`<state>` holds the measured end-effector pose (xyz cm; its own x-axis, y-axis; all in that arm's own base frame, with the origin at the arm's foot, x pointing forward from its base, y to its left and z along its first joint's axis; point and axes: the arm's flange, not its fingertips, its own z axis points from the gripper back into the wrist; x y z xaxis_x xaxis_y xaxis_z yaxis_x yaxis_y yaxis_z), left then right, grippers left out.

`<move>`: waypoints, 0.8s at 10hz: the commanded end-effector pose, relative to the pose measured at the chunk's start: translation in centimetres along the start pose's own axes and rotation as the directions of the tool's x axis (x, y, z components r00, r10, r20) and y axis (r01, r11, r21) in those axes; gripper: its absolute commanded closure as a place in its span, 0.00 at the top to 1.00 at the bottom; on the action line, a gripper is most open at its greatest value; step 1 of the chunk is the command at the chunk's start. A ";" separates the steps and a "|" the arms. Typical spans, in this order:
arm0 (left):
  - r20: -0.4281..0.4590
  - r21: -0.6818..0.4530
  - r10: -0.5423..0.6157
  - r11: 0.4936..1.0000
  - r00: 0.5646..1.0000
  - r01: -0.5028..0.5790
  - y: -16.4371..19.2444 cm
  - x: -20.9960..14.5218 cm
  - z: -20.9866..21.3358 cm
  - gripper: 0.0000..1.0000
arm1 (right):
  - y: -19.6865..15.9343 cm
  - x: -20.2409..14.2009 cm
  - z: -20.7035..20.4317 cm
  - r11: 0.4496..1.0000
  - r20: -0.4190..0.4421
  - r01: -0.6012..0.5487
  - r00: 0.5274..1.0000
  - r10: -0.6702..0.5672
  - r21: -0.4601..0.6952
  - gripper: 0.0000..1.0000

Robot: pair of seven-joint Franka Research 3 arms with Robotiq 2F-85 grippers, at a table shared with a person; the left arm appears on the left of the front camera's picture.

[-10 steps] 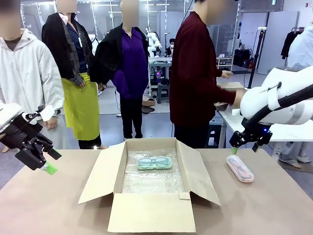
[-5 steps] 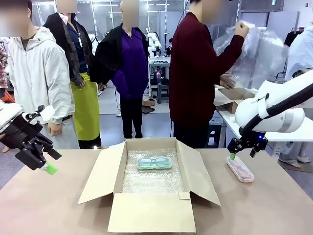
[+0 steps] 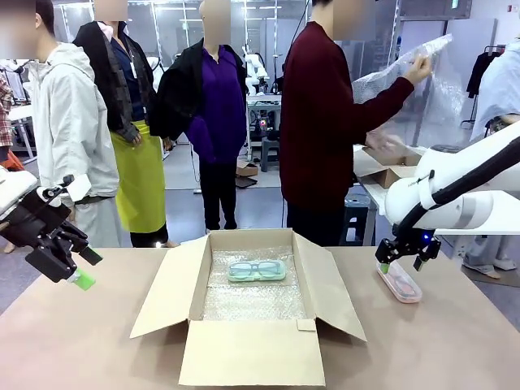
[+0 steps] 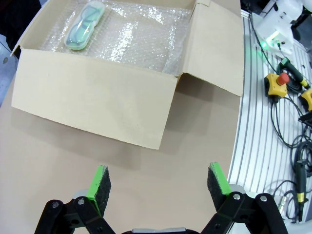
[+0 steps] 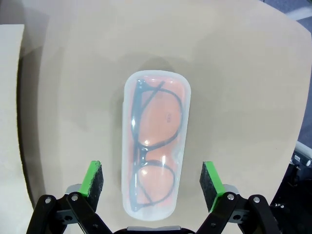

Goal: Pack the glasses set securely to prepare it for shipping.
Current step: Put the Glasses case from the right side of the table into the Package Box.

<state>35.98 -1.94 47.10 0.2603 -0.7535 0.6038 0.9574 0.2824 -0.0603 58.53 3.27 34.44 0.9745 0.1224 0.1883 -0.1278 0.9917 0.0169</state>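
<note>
The glasses set is two clear-lidded cases. The mint-green case [image 3: 257, 270] [image 4: 85, 26] lies on bubble wrap inside the open cardboard box [image 3: 162, 305] [image 4: 97, 102]. On the table right of the box lies the pink case [image 3: 399, 280] [image 5: 153, 141], showing dark-framed glasses. My right gripper [image 3: 403, 263] [image 5: 153, 183] hangs open just above it, fingers straddling its near end without touching. At the table's left edge my left gripper [image 3: 75, 272] [image 4: 158, 187] is open and holds nothing, well clear of the box.
A person in a dark red top stands behind the box, holding up a sheet of bubble wrap [image 3: 402, 69]. Other people stand further back. The box flaps are spread outward. Cables and emergency-stop buttons [image 4: 278, 83] lie off the table edge in the left wrist view.
My right gripper has come down and slightly left onto the pink case. The person has lifted a bubble wrap sheet. The left arm has stayed still.
</note>
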 end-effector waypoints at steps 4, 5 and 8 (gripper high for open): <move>0.028 -0.013 -0.015 1.000 0.999 0.016 0.1 -0.2 0.1 1.00 | 0.4 0.3 -1.9 0.999 -0.021 0.046 0.999 -0.046 -0.019 1.00; 0.028 -0.013 -0.015 1.000 0.999 0.016 0.1 -0.2 0.1 1.00 | 0.2 0.3 -2.2 0.998 -0.026 0.055 0.998 -0.055 -0.015 1.00; 0.028 -0.013 -0.015 1.000 0.999 0.016 0.1 -0.2 0.1 1.00 | -0.1 0.7 -3.6 0.998 -0.019 0.070 0.997 -0.070 -0.003 1.00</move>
<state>35.98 -1.94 47.10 0.2602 -0.7535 0.6038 0.9574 0.2824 -0.0603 59.13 3.05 31.43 0.9849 0.0918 0.1468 -0.0951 0.9953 0.0156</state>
